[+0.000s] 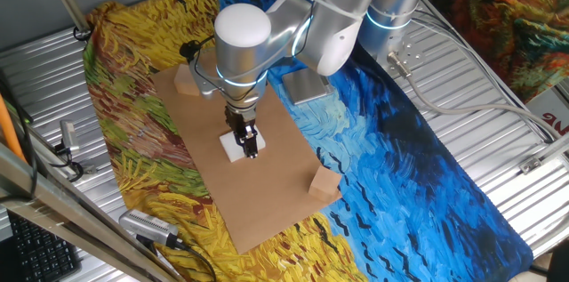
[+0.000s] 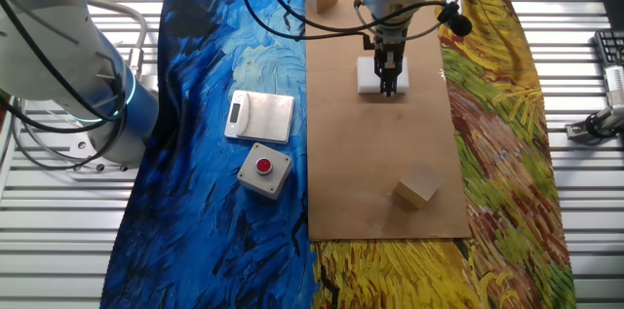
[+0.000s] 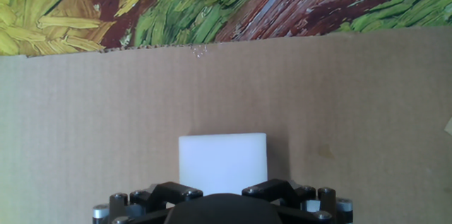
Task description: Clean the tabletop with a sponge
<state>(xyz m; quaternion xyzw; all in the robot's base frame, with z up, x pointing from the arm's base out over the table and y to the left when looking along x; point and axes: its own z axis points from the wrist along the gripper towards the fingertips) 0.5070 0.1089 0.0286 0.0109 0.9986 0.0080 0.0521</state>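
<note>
The tabletop (image 1: 276, 197) is a long brown cardboard board lying on the painted cloth; it also shows in the other fixed view (image 2: 380, 153) and fills the hand view (image 3: 85, 111). The sponge (image 1: 235, 147) is a small white foam block lying flat near the board's middle, and it shows in the other fixed view (image 2: 369, 73) and in the hand view (image 3: 222, 157). My gripper (image 1: 250, 142) points straight down with its fingers wide open over the sponge, low at the board; it shows too in the other fixed view (image 2: 390, 80) and the hand view (image 3: 224, 190). No black spot shows.
Two tan wooden cubes stand on the board, one at each end (image 1: 187, 80) (image 1: 325, 181). A grey metal plate (image 2: 260, 115) and a white box with a red button (image 2: 264, 169) lie on the blue cloth (image 2: 205, 202) beside the board.
</note>
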